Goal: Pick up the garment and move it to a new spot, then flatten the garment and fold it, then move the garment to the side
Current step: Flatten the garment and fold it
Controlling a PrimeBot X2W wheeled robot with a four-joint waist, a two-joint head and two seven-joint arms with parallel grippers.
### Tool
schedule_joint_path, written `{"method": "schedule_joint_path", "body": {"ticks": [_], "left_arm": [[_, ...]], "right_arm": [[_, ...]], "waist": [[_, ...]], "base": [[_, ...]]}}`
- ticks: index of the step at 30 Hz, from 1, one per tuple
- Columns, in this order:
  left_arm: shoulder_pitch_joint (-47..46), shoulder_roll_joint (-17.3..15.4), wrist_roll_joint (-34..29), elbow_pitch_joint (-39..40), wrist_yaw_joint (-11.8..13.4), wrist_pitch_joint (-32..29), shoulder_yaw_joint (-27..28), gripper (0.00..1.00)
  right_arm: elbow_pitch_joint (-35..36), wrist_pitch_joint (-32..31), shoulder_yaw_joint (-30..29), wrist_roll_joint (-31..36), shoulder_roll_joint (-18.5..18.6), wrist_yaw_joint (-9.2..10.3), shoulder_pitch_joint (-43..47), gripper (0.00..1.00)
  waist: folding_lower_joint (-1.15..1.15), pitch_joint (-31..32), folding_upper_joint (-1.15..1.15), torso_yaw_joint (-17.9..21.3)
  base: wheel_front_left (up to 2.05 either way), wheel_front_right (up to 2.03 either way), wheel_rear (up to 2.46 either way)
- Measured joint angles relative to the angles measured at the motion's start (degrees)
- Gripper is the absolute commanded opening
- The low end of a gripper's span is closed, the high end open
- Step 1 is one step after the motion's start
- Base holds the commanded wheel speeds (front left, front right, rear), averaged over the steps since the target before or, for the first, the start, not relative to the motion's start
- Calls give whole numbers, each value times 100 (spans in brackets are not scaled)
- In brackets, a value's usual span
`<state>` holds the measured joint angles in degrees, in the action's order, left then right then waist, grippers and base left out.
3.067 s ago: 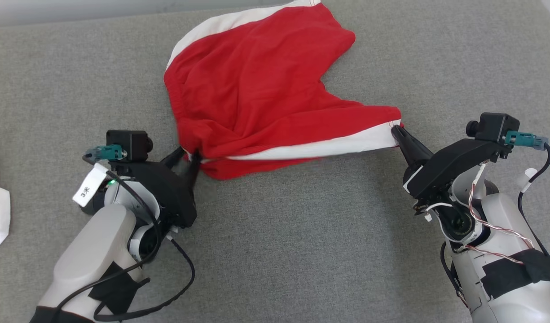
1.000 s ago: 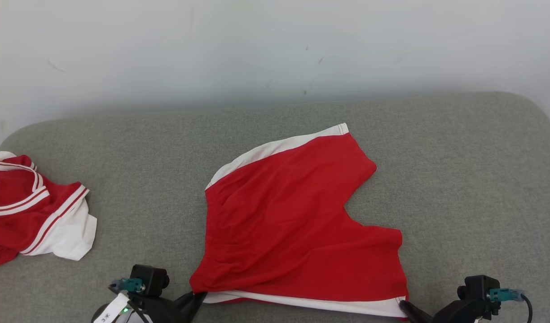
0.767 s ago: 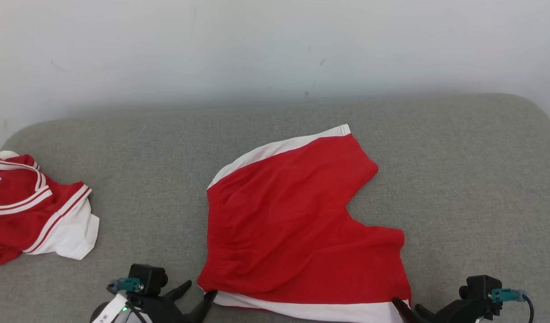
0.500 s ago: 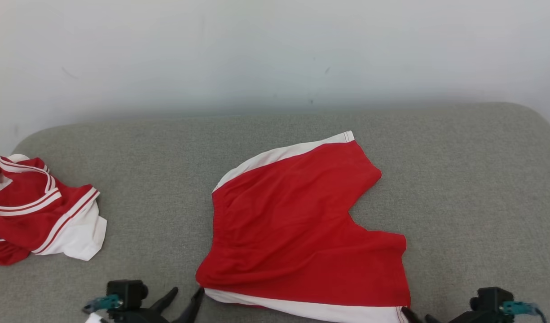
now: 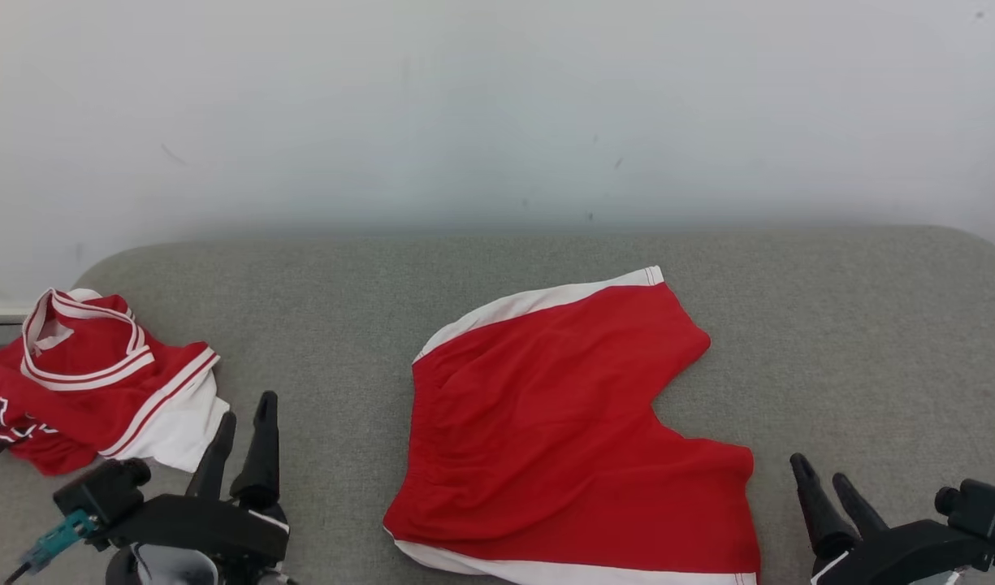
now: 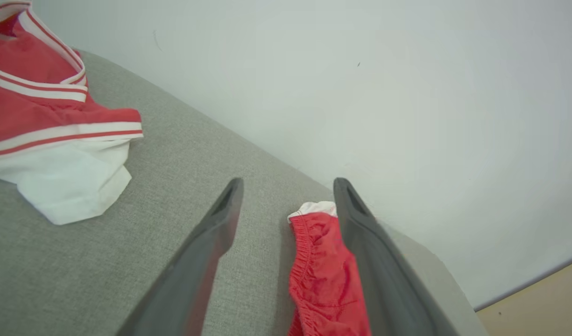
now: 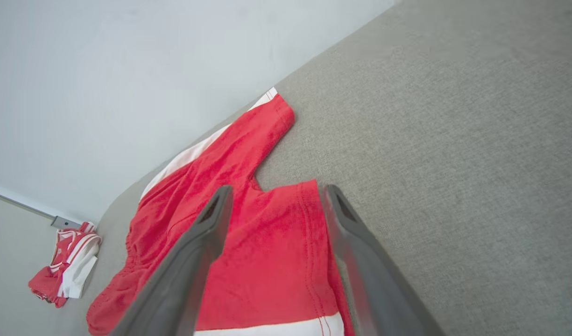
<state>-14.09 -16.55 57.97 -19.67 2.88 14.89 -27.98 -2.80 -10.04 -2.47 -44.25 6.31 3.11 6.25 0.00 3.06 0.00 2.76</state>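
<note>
The garment [image 5: 562, 431], red shorts with white side stripes, lies spread on the grey cushion [image 5: 830, 341], waistband to the left and legs to the right. My left gripper [image 5: 248, 414] stands open left of the waistband, apart from the cloth, fingers pointing up the head view. In the left wrist view the open left gripper [image 6: 288, 186] frames a waistband corner of the garment [image 6: 321, 275]. My right gripper [image 5: 822, 470] is open just right of the near leg hem, holding nothing. The right wrist view looks between the open right gripper [image 7: 274, 193] onto the garment [image 7: 248, 233].
A crumpled red and white jersey [image 5: 83, 382] lies at the cushion's left end, close to my left arm; it also shows as the jersey [image 6: 43, 116] and jersey [image 7: 66, 270]. A pale wall [image 5: 497, 106] rises behind the cushion. Bare cushion stretches right of the shorts.
Both grippers opened and let go of the shorts' near edge, then drew away from it. The shorts now lie flat. The head camera tilted, shifting the whole picture.
</note>
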Motion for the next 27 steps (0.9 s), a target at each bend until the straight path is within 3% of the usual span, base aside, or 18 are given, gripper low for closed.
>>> {"method": "schedule_joint_path", "body": {"ticks": [7,17,27], "left_arm": [[47,46,-119,520,220,-7,279,100],[375,-436,-1190,630,372,-258,-549,100],[770,-614,-1668,538,423,-595,-587,100]], "right_arm": [[120,355,67,223,-100,48,-239,100],[62,719,503,1014,-81,112,-421,100],[-199,851,572,1221,-32,168,-448,100]], "waist": [[0,220,0,-107],[0,314,0,-65],[0,308,0,-21]], "base": [[0,0,0],[0,0,0],[0,0,0]]}}
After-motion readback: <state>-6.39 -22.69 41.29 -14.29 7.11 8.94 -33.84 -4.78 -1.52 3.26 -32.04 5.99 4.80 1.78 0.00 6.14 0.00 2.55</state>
